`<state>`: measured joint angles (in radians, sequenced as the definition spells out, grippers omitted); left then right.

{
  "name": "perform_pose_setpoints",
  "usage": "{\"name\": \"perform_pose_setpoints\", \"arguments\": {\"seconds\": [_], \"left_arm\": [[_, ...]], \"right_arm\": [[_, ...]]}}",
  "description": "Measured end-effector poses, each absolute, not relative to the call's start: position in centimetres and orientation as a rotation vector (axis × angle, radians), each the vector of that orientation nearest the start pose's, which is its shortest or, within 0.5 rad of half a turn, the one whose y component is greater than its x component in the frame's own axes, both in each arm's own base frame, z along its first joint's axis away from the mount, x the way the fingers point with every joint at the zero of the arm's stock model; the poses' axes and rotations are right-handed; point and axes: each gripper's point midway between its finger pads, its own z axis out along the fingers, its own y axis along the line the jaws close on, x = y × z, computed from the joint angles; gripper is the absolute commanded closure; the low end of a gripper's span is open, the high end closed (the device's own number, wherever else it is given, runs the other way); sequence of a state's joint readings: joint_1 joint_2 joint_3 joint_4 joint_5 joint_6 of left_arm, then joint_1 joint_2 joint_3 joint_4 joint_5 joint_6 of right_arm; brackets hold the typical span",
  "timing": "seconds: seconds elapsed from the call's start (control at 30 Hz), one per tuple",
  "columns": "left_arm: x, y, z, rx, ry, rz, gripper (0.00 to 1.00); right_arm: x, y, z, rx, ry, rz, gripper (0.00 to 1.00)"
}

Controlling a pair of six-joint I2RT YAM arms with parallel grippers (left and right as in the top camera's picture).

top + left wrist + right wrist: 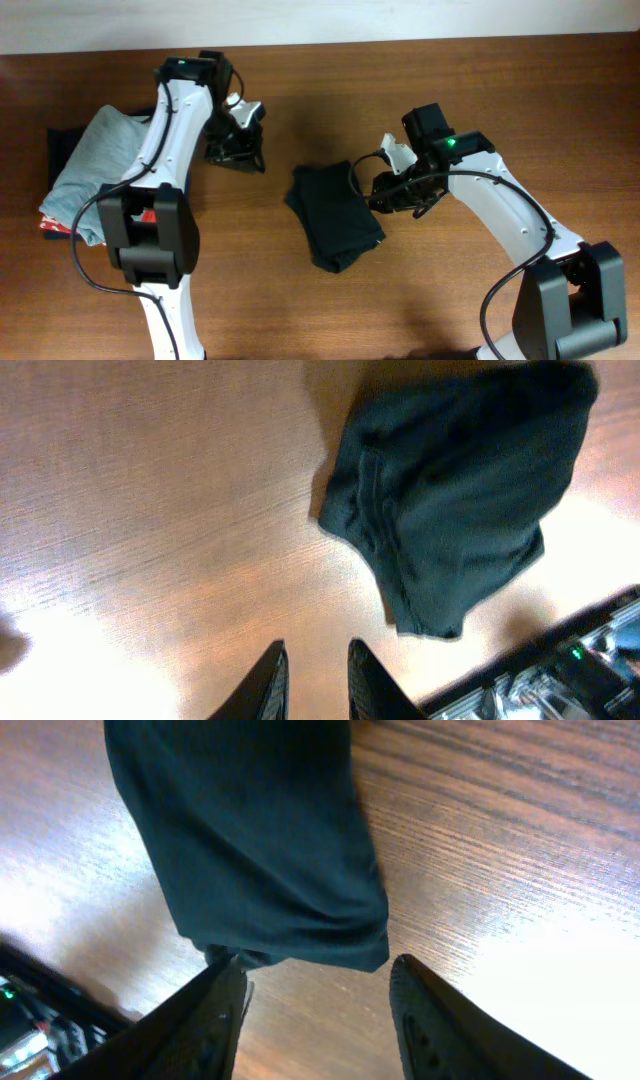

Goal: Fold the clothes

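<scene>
The black T-shirt (335, 215) lies folded into a compact bundle in the middle of the wooden table. It also shows in the left wrist view (460, 500) and the right wrist view (250, 830). My left gripper (238, 150) hovers over bare wood to the shirt's upper left, well apart from it. Its fingers (315, 665) stand a narrow gap apart with nothing between them. My right gripper (385, 192) is at the shirt's right edge. Its fingers (318, 985) are half open and empty, with the shirt's edge just beyond the tips.
A pile of other garments sits at the table's left: a light grey-blue one (95, 165) on top, a navy one (62, 140) behind, an orange-red one (50, 228) underneath. The right arm (560, 670) shows in the left wrist view.
</scene>
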<state>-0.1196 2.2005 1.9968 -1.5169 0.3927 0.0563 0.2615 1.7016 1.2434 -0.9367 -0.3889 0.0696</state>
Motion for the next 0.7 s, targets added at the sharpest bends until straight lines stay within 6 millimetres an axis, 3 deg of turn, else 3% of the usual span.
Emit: {"name": "perform_pose_setpoints", "arguments": {"seconds": [0.1,0.23,0.37,0.47,0.57,0.7], "left_arm": [[36.9,-9.8,11.5,0.189,3.283,-0.615,0.75],[34.7,-7.4,15.3,0.165,3.28,-0.473,0.6],[33.3,-6.3,21.3,0.143,3.065,-0.358,0.48],[32.1,-6.2,23.8,0.089,2.895,-0.35,0.46],[31.8,-7.2,22.3,0.041,2.81,-0.446,0.44],[31.9,-10.2,14.5,-0.047,2.821,-0.738,0.41]], "right_arm": [[31.3,15.0,9.1,-0.371,2.944,0.608,0.48],[31.5,14.9,9.0,-0.392,2.937,0.592,0.47],[31.9,14.9,9.1,-0.405,2.916,0.578,0.42],[32.1,14.9,9.1,-0.405,2.907,0.576,0.42],[32.5,15.0,9.2,-0.406,2.889,0.576,0.42],[33.5,15.3,9.4,-0.363,2.855,0.583,0.43]]}}
